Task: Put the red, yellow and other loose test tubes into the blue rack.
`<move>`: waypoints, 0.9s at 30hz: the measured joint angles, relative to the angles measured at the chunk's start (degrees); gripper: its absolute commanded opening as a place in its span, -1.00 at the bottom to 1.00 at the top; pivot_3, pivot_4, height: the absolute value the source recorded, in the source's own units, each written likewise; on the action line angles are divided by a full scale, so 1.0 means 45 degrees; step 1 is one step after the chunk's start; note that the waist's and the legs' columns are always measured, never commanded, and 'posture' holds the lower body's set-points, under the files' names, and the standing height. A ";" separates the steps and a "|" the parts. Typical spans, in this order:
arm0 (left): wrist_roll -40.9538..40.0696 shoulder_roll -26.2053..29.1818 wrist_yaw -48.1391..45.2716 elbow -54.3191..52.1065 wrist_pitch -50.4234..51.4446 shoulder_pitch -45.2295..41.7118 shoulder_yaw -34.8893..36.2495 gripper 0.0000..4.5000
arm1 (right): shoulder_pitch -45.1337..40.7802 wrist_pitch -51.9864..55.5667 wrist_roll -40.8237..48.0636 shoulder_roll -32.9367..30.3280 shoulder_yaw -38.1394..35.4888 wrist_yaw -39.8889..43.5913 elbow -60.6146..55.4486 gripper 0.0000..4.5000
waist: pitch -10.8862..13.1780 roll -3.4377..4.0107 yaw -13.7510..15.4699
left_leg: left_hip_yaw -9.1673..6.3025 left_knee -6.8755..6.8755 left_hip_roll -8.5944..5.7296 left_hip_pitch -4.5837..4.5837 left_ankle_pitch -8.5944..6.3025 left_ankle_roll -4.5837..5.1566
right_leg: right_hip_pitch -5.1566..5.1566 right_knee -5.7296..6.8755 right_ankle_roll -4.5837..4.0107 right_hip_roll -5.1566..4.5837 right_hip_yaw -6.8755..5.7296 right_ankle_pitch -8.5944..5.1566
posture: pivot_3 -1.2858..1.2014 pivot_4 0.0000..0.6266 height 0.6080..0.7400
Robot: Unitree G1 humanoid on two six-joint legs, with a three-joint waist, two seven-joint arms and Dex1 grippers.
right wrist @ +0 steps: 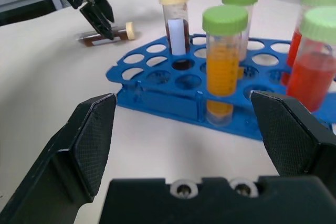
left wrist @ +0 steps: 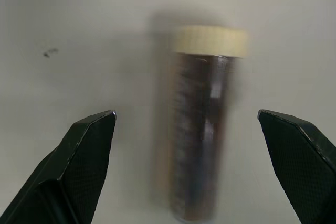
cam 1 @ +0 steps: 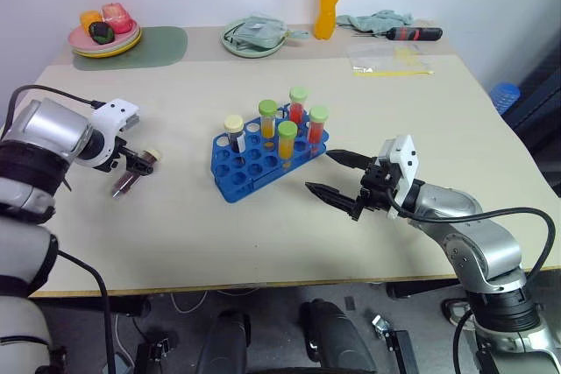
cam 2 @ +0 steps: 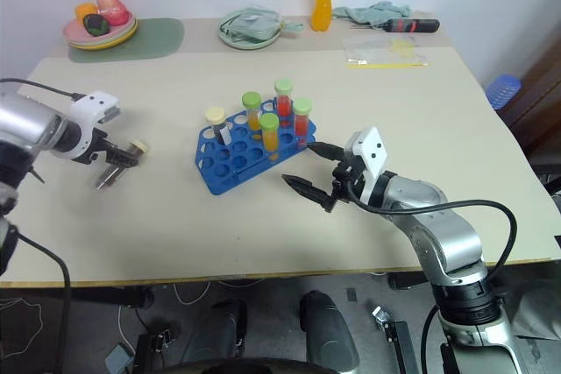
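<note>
Left gripper (cam 1: 131,172) hovers with jaws apart, straddling the dark tube (left wrist: 202,129) lying flat directly below, its long axis seemingly crossing the gap; right gripper (cam 1: 337,177), also spread, sits farther off.

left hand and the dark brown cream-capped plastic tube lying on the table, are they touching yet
Apart. The left wrist view shows the left hand open, its black fingers straddling the dark brown cream-capped plastic tube, with bare table visible on either side between finger and tube.
</note>
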 measured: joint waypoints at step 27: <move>-0.5793 -0.6325 0.6011 -1.7293 -0.4125 0.8074 1.0115 -0.67 | -0.0179 0.0007 -0.0087 -0.0191 -0.0138 0.0163 0.0100 1.00 | -0.0014 -0.0006 0.0295 | 0.0014 0.0079 -0.0019 -0.0002 -0.0001 0.0000 | 0.0044 0.0011 0.0044 -0.0063 0.0019 0.0024 | 0.03 -0.52 1.00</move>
